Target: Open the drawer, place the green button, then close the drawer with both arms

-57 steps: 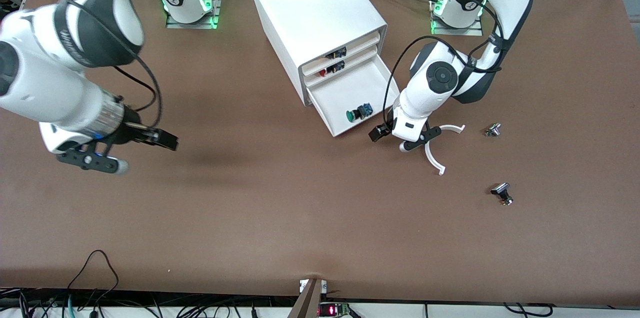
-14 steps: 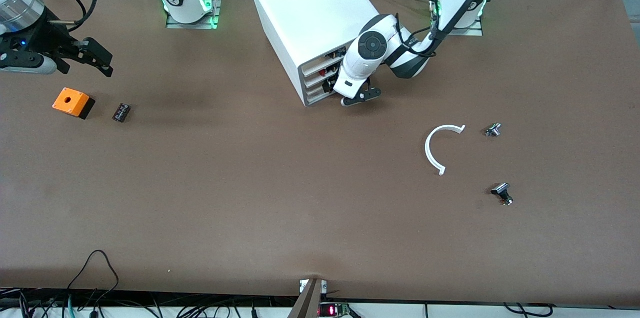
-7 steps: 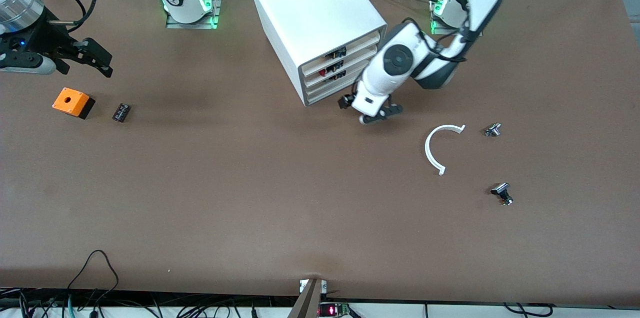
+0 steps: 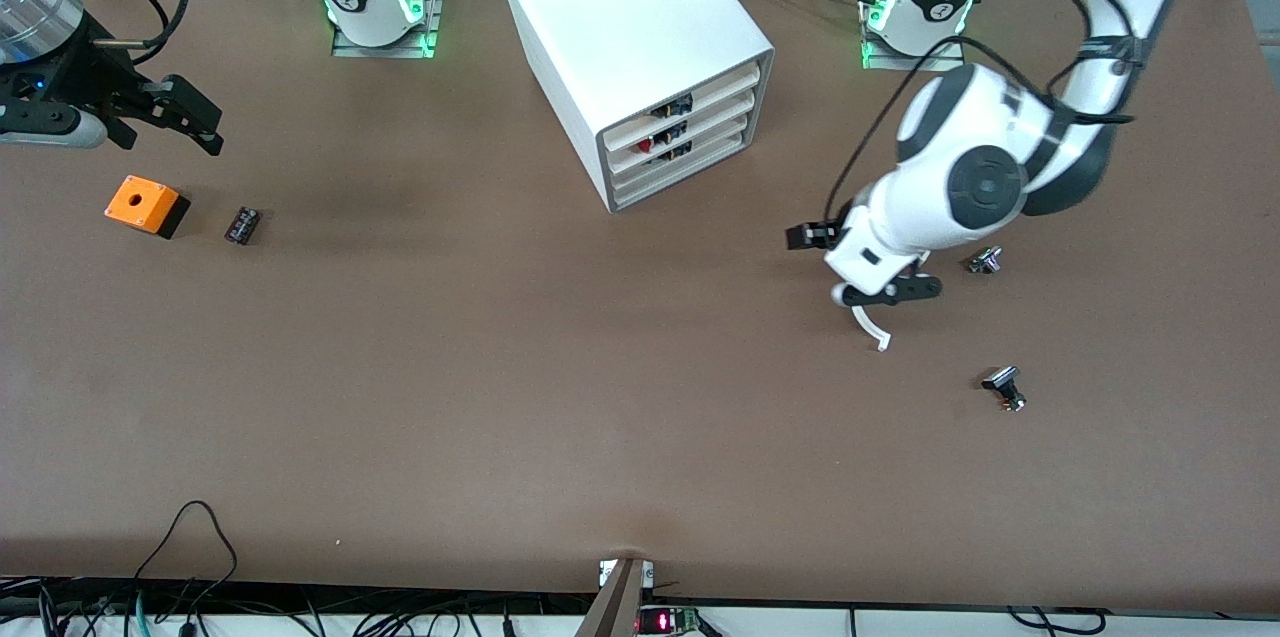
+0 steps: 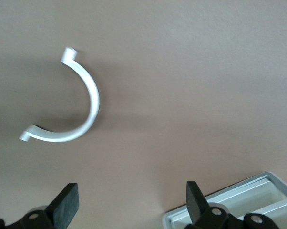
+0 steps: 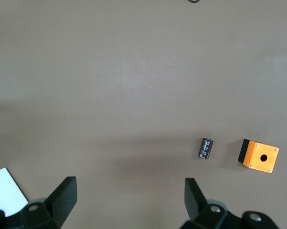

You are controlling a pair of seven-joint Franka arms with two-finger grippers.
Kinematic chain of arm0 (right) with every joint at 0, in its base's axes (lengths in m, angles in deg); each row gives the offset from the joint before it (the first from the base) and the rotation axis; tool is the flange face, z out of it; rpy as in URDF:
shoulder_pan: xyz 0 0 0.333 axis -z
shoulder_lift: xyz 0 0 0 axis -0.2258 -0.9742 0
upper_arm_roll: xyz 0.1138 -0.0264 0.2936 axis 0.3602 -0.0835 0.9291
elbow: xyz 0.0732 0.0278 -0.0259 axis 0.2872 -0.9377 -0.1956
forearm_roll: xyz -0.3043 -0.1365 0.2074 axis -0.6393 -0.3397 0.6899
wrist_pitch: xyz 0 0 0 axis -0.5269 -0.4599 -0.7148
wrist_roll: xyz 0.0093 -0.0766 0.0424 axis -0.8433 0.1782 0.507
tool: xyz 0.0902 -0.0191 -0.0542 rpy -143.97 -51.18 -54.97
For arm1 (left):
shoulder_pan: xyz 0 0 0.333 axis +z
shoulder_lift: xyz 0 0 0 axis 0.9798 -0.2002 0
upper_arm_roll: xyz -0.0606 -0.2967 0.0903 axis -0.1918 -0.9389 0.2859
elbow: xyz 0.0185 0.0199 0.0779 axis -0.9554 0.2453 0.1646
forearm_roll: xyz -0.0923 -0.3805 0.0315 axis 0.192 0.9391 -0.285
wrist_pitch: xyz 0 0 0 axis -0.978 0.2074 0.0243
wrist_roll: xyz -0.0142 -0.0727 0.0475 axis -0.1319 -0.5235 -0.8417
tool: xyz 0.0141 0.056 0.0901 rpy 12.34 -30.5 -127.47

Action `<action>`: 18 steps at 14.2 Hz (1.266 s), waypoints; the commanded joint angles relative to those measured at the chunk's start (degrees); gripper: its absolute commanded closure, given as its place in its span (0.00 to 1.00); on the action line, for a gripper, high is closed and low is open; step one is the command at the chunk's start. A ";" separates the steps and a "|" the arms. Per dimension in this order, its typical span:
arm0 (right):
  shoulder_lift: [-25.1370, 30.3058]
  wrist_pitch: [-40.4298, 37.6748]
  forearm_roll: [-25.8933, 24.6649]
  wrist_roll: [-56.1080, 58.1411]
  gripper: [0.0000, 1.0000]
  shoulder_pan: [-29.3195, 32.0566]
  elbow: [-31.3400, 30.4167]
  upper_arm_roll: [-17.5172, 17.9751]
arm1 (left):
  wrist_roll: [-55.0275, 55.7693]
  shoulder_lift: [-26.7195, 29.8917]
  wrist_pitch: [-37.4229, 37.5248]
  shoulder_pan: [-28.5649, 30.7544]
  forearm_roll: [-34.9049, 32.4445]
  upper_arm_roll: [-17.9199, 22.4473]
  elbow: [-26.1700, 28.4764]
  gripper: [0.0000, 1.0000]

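1. Front view: the right gripper (image 4: 165, 129) hangs with its fingers spread wide and empty, over the table at the right arm's end, above the orange box (image 4: 146, 204) and the small black part (image 4: 242, 224). It appears to wait. A careless descent could knock either one.
2. On the cabinet (image 4: 620, 7), the drawer (image 4: 690, 167) sits flush, so the task looks all but done. The button cannot be made out plainly. Only a dark part (image 4: 676, 151) shows at the drawer's notch, probably the button inside. If the drawer is not fully seated, it may creep out.
3. The left gripper (image 4: 850, 267) is spread wide with nothing held, over the white arc (image 4: 868, 325). Dropping lower could snag it or push it toward the silver parts (image 4: 985, 261).
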 commanded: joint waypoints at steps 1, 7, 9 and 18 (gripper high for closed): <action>-1.09 -0.41 0.98 0.77 0.00 0.66 1.86 0.29 | -2.97 1.75 11.52 0.32 -7.13 -0.99 -9.21 0.01; -1.09 -0.32 0.98 0.77 0.00 0.58 1.86 0.29 | -15.30 8.15 17.30 -2.73 -7.09 8.01 -14.28 0.01; -1.09 -0.41 0.98 0.77 0.00 0.58 1.86 0.29 | -23.68 13.59 15.55 -7.39 -2.61 17.25 -9.19 0.01; -1.09 -0.23 1.15 0.77 0.00 0.66 1.86 0.29 | -27.05 26.10 5.51 -12.69 6.69 33.18 6.12 0.01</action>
